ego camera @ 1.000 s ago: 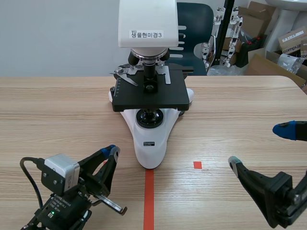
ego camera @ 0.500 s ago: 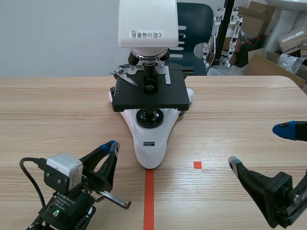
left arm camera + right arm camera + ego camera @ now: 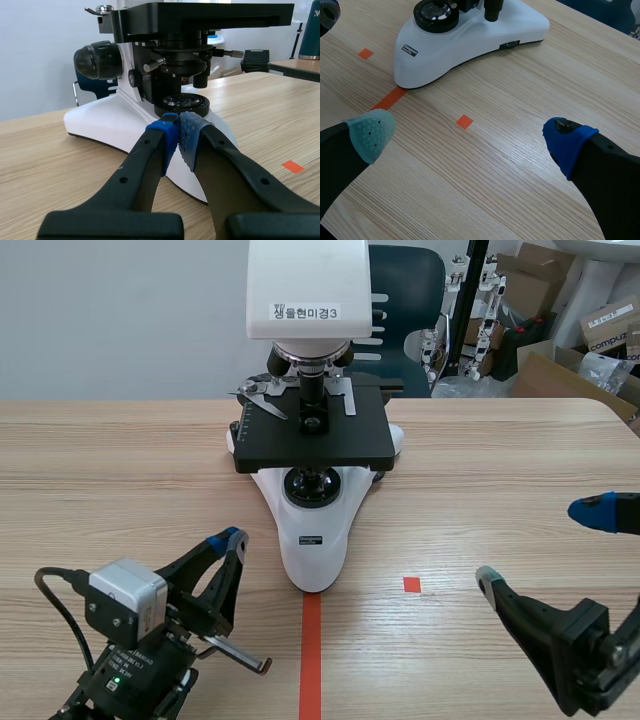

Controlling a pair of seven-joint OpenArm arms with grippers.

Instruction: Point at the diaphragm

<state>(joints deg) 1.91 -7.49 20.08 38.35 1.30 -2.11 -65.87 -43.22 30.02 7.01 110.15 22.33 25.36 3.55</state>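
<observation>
Diaphragm (image 3: 181, 61) under the microscope stage (image 3: 200, 15), just above and ahead of the left gripper (image 3: 177, 131), its pads (image 3: 190, 136) closed together by the white base (image 3: 107, 122); right gripper (image 3: 467, 136) spread wide over the worktop (image 3: 560, 65), well apart

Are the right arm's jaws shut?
No, the right jaws stand wide open, their pads far apart over the bare table.

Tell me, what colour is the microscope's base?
The microscope's base is white, with a small black label; the right wrist view shows it best.
</observation>
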